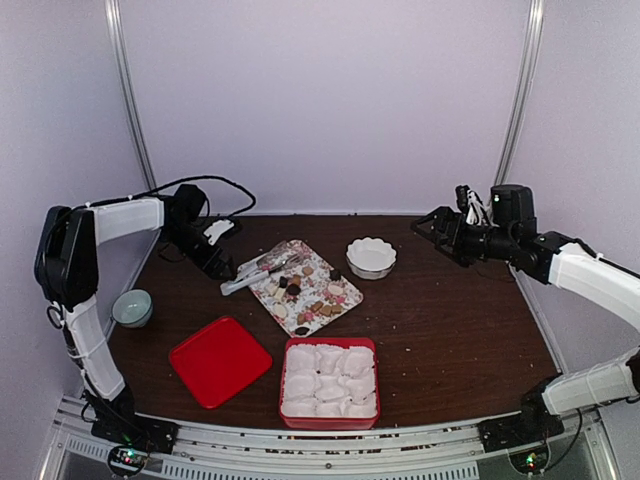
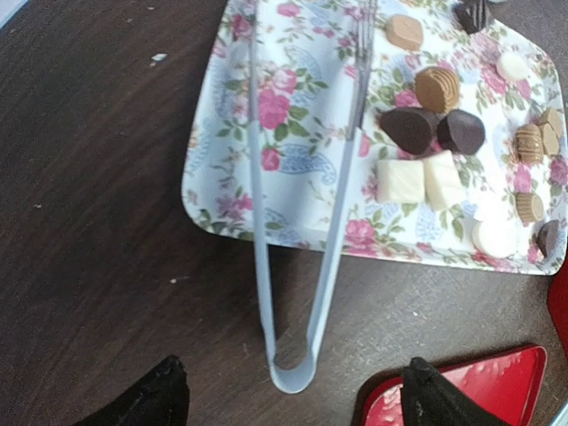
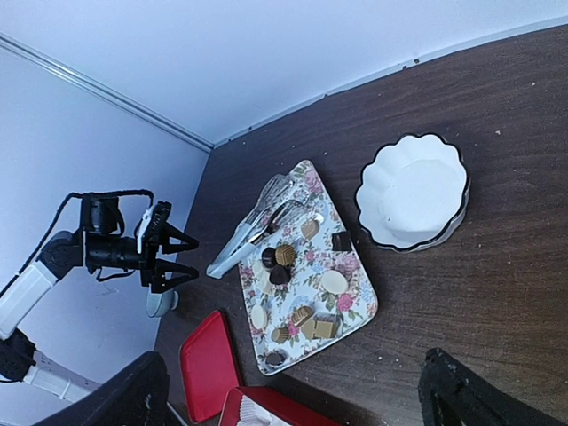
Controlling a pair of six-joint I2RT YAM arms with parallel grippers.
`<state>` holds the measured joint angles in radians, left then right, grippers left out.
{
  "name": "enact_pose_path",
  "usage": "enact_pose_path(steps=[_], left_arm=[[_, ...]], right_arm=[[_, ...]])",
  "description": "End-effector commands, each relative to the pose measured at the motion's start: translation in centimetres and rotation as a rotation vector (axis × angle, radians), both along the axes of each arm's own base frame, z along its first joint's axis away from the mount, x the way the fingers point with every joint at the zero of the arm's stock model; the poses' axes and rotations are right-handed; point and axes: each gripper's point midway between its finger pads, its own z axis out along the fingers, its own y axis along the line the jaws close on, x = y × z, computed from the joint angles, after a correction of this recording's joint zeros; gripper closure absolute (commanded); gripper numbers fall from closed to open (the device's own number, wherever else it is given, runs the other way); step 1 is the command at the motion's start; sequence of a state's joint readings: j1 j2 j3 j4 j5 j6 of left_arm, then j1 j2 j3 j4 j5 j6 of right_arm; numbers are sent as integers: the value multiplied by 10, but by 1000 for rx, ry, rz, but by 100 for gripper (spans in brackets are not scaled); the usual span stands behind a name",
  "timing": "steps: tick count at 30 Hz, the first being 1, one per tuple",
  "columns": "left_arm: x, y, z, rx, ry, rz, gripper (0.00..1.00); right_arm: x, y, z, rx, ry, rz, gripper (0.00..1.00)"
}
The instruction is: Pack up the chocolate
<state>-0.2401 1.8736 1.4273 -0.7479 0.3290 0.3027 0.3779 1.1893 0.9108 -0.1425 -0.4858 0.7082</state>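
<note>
Tongs (image 2: 342, 204) grab pending, left pincer (image 2: 297, 398) nearest
Pincer wide open, flanking tongs' bend just off tray (image 2: 222, 177); long axis runs straight away, onto tray toward chocolate (image 2: 413, 129).

Tongs (image 2: 335, 226) lie just ahead of the left fingers (image 2: 164, 395), with the loop end on the tabletop (image 2: 106, 222) and the tips up on the tray (image 2: 222, 177). Chocolate (image 2: 413, 129) sits on that tray, farther out. A bowl (image 1: 371, 257) lies between the tray and the right fingers (image 3: 461, 395). The box (image 1: 330, 382) is back by the bases, its lid (image 1: 220, 360) just beside it.
</note>
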Motion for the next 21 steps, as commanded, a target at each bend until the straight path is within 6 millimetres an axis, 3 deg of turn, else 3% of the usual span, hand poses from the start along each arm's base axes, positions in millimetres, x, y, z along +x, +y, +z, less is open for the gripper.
enact_pose_path(steps=[1, 21], left_arm=[[8, -8, -8, 8, -63, -59, 16], [21, -17, -50, 187, -62, -107, 32]], right_arm=[[4, 8, 24, 67, -48, 38, 0], [3, 10, 8, 72, 12, 48, 0]])
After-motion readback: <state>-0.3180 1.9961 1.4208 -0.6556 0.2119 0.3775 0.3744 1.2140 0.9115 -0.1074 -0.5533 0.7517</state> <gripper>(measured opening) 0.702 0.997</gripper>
